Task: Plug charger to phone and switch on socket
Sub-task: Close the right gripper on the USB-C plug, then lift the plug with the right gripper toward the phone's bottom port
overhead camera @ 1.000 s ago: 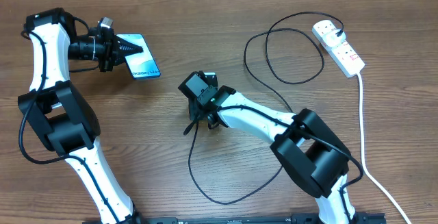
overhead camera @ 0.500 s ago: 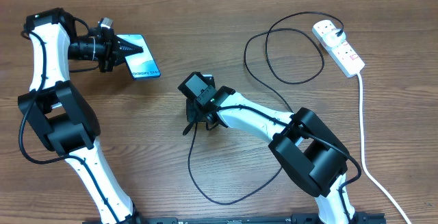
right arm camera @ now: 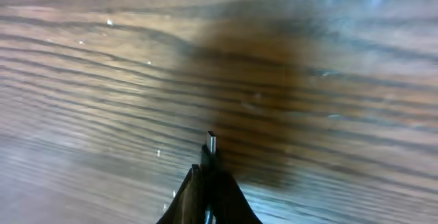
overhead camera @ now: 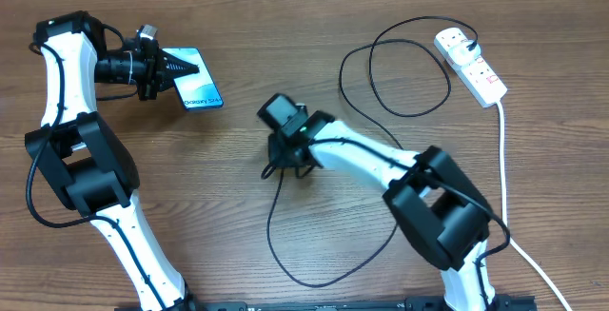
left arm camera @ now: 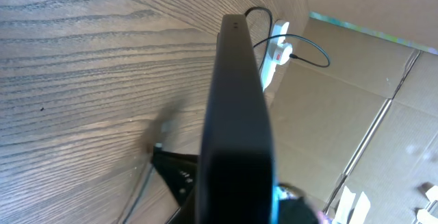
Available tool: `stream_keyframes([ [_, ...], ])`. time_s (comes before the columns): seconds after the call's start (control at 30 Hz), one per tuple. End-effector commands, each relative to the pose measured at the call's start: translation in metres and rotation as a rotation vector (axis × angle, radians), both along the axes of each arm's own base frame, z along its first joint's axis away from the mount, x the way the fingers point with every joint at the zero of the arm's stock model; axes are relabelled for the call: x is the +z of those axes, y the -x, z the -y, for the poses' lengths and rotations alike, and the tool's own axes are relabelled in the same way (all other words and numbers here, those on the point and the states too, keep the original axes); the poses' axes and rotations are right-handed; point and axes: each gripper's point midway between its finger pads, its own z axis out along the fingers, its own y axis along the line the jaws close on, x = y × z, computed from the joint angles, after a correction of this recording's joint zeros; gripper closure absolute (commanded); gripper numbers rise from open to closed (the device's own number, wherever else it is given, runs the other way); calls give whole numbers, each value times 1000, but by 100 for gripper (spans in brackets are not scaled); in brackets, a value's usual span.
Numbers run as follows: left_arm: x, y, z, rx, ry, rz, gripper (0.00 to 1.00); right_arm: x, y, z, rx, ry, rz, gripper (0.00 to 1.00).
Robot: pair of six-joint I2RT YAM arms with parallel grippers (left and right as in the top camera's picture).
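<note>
Left gripper: your left gripper (overhead camera: 184,66) is clenched on the far-left end of the phone (overhead camera: 203,90), at the far left of the table (overhead camera: 190,178).
Phone: its light blue screen faces up toward the overhead camera. In the left wrist view you see the phone (left arm camera: 236,114) edge-on as a black slab running away from the camera. You cannot tell whether it touches the wood.
Phone writing: one line of small dark print sits at the near-right end of the screen. It looks like "Galaxy S24" but is barely legible.
Right gripper: your right gripper (overhead camera: 278,166) is at mid-table, pinched on the free end of the charger (overhead camera: 269,225).
Connector tip: in the right wrist view the connector tip (right arm camera: 211,142) sticks out past the closed fingers (right arm camera: 198,196), above blurred wood grain.
Charger: the thin black cable drops from the grip into a wide loop toward the near edge. It then runs under the right arm and makes a second loop at far right, up to the far end of the power strip (overhead camera: 472,64).
Power strip: it is white and lies at the far right, well apart from the phone. Its red marks are too small for you to read.
White cord: the white cord (overhead camera: 504,168) runs from the strip's near end toward the near right corner.
</note>
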Motion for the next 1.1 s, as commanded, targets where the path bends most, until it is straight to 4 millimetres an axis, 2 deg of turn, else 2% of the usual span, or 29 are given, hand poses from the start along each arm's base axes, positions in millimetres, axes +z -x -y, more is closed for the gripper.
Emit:
stream_keyframes([
  [0.0,13,-3,3,8,59,38,96,63,-3,-16,138,-223,10,96],
  [0.1,24,-7,8,-3,116,108,96,92,9,-27,285,-393,-26,96],
  [0.27,42,-11,13,-6,200,201,96,145,30,-33,569,-728,-48,96],
  [0.33,47,-13,14,-11,224,243,96,166,39,-32,684,-862,-28,96],
  [0.47,61,-13,24,-39,277,341,96,193,47,-25,823,-1035,28,96],
  [0.63,77,-8,44,-65,353,408,96,197,45,-22,850,-1057,65,96],
  [1.07,88,-2,91,-139,427,406,96,199,43,-24,862,-1059,89,96],
])
